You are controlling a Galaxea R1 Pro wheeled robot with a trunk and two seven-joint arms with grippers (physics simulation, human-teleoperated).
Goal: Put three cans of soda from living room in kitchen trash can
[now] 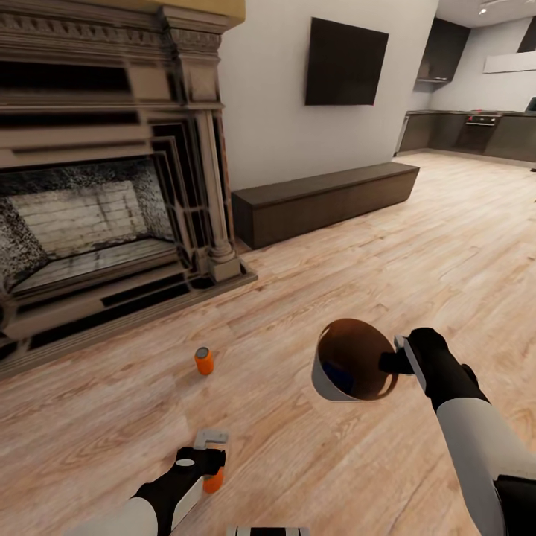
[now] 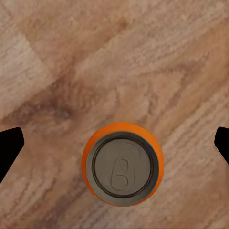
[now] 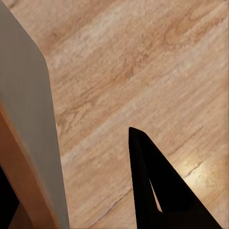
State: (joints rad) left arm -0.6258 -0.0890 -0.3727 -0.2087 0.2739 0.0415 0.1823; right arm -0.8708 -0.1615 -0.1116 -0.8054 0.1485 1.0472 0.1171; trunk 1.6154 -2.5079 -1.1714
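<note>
Soda can (image 2: 123, 164) stands upright on the floor, directly beneath the left claw (image 1: 211, 455), spread wide at the frame's bottom. Another can (image 1: 204, 360) waits left of centre. Right claw (image 1: 400, 359) grips the bin's (image 1: 324, 381) rim.

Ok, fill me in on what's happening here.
In the living room, the right gripper holds the bin by its rim above the wood floor, mouth tilted toward the camera. The left gripper hangs open over an upright orange can standing on the floor, fingers either side, not touching. Another can stands near the fireplace. Something blue shows inside the bin.
</note>
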